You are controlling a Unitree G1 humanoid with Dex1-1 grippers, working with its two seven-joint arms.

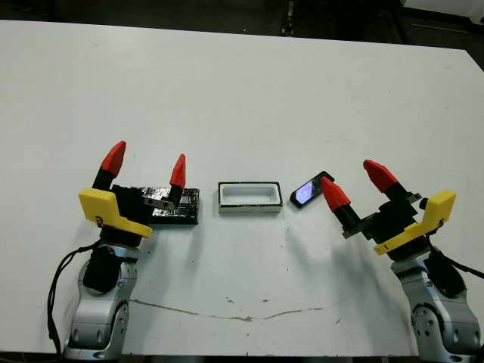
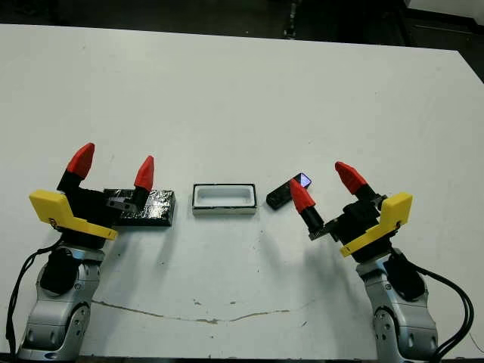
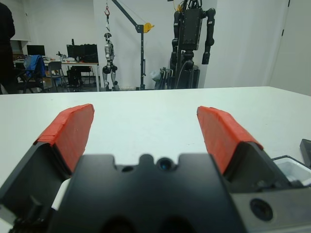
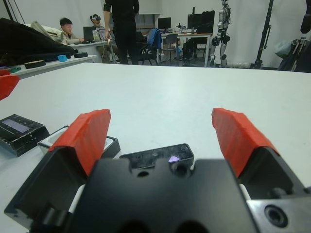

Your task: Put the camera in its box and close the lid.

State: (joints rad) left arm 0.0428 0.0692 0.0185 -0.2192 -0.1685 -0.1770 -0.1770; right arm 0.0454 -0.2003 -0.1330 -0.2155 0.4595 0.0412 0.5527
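Observation:
The box (image 1: 250,198), a small white-rimmed tray, lies open in the middle of the table. To its right sits the camera (image 1: 308,190), black with a blue-purple face, angled on the table. My right gripper (image 1: 357,186) is open, one fingertip just beside the camera, nothing held. The crinkly black lid (image 1: 180,206) lies left of the box, partly hidden under my open left gripper (image 1: 146,164), which hovers over it. In the right wrist view the camera (image 4: 158,155) lies just ahead between the fingers, with the box (image 4: 109,144) and lid (image 4: 19,130) off to one side.
A thin crack-like mark (image 1: 242,314) runs across the white table (image 1: 242,91) near its front edge. Beyond the table, people (image 4: 121,24) stand and sit at desks, and robot stands (image 3: 189,43) fill the room.

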